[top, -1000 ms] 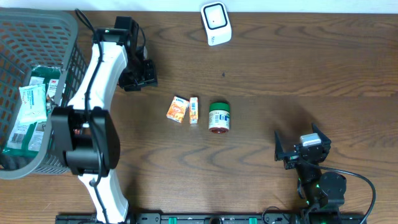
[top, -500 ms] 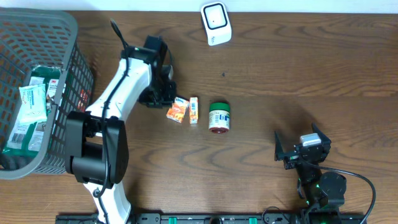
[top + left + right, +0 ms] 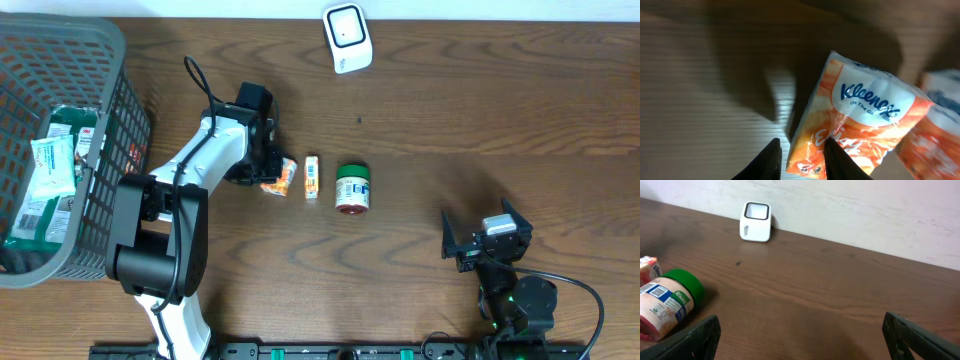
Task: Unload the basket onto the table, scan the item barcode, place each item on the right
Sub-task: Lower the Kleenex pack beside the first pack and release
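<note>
Okay, we're at the pickup of the tissue pack (image 3: 283, 175). Key relation: in the left wrist view its long axis runs roughly 7-to-1 o'clock, and the left fingers (image 3: 771, 161) sit at its 7 o'clock corner, one on either side. They're set narrow. One overlaps the wrap, and the other shows a sliver of counter (image 3: 480, 110) beside the edge, so we can't tell whether the pinch is made.

Overhead, the pack lies mid-counter at 3 o'clock from the left wrist, just beside a slim carton (image 3: 311, 177). A green-lidded jar (image 3: 352, 188) lies on its side further toward 3 o'clock. The scanner (image 3: 347, 37) is at about 1 o'clock from the pack, well apart, by the far edge. The left arm is clearly nearer. The right fingers (image 3: 920, 335) are spread wide with nothing between them, parked toward 5 o'clock.

Materials:
- **Pack:** a soft pillow in glossy orange-and-white film (Kleenex print), slightly crinkled. We expect it to squash and droop from a corner grip.
- **Barcode:** none shows on the upper face. We reckon it's underneath, which would suit the scanner's upward window.
- **Scanner:** a white rounded plastic block with a square window on top.
- **Counter:** dark matte wood grain.
- **Basket:** the grey lattice basket (image 3: 130, 100) at 9 o'clock holds other packets.
</note>
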`<state>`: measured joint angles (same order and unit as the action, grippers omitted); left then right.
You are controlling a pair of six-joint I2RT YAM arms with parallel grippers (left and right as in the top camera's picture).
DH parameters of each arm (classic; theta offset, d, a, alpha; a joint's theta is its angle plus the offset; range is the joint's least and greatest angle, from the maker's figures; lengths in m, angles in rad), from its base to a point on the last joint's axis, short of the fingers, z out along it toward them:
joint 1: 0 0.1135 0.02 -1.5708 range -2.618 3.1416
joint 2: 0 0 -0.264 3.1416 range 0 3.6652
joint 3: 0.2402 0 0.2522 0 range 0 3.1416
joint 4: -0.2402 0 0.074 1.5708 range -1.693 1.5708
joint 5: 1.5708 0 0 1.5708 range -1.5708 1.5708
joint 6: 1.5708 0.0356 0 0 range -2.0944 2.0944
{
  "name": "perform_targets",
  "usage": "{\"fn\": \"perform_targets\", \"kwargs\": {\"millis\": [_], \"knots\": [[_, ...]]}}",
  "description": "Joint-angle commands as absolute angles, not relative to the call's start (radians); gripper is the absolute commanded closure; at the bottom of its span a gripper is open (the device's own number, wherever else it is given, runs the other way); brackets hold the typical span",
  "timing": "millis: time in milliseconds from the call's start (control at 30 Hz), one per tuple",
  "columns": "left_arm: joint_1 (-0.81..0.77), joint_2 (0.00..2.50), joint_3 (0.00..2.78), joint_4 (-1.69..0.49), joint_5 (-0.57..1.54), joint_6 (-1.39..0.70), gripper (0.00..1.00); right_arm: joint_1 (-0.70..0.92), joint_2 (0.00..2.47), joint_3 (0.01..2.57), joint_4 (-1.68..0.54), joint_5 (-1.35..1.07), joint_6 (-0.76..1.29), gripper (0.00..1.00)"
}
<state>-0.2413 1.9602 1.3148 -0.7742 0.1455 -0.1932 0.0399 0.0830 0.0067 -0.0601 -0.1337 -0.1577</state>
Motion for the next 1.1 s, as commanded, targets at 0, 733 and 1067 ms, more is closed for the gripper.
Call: {"fn": "perform_targets", "kwargs": {"millis": [0, 733, 1067], "knots": [[-0.229, 1.962, 1.306, -0.795, -0.060, -0.316, 0.74, 0.040, 0.079, 0.006, -0.064, -0.129, -0.143, 0.01], [-0.333, 1.742, 1.287, -0.793, -0.060, -0.274, 0.54, 0.040, 0.079, 0.006, -0.064, -0.129, -0.143, 0.01], [-0.351, 1.800, 1.254, -0.709, -0.198, -0.275, 0.57, 0.040, 0.079, 0.006, -0.064, -0.129, -0.143, 0.01]]}}
